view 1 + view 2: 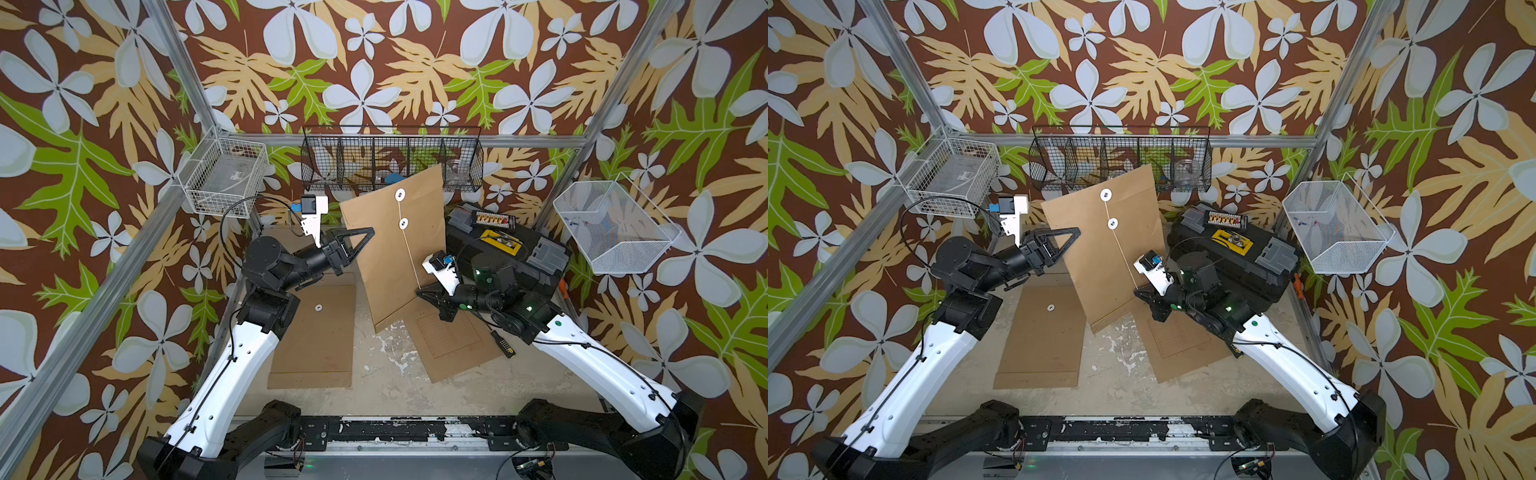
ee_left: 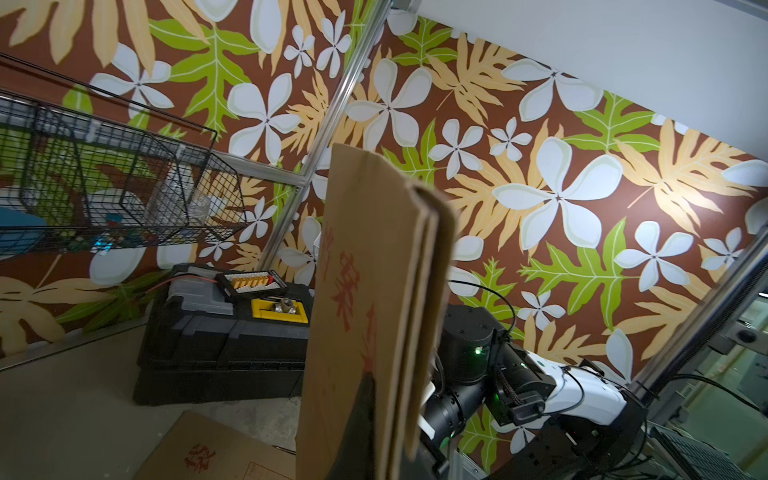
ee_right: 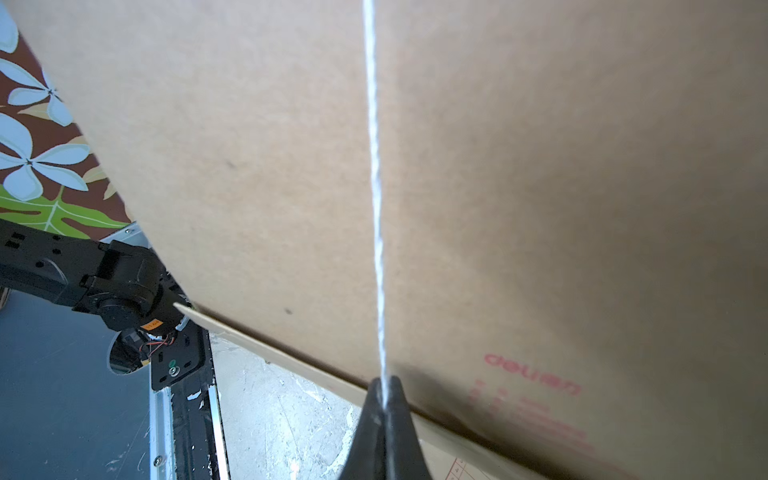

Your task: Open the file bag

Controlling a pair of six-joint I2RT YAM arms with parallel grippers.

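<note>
The file bag (image 1: 386, 266) (image 1: 1096, 262) is a brown paper envelope held upright over the middle of the table. It carries two white discs, the upper disc (image 1: 400, 194) and the lower disc (image 1: 403, 224). A thin white string (image 1: 411, 257) (image 3: 376, 187) runs taut from the lower disc down to my right gripper (image 1: 419, 293) (image 1: 1137, 293) (image 3: 384, 386), which is shut on the string's end. My left gripper (image 1: 366, 234) (image 1: 1073, 233) (image 2: 390, 436) is shut on the bag's left edge. The bag (image 2: 365, 291) shows edge-on in the left wrist view.
Two more brown envelopes lie flat on the table, one at left (image 1: 316, 336) and one at right (image 1: 453, 340). A black toolbox (image 1: 498, 249) stands behind the right arm. A black wire basket (image 1: 390, 158), a white wire basket (image 1: 226, 178) and a white mesh basket (image 1: 611, 224) hang on the walls.
</note>
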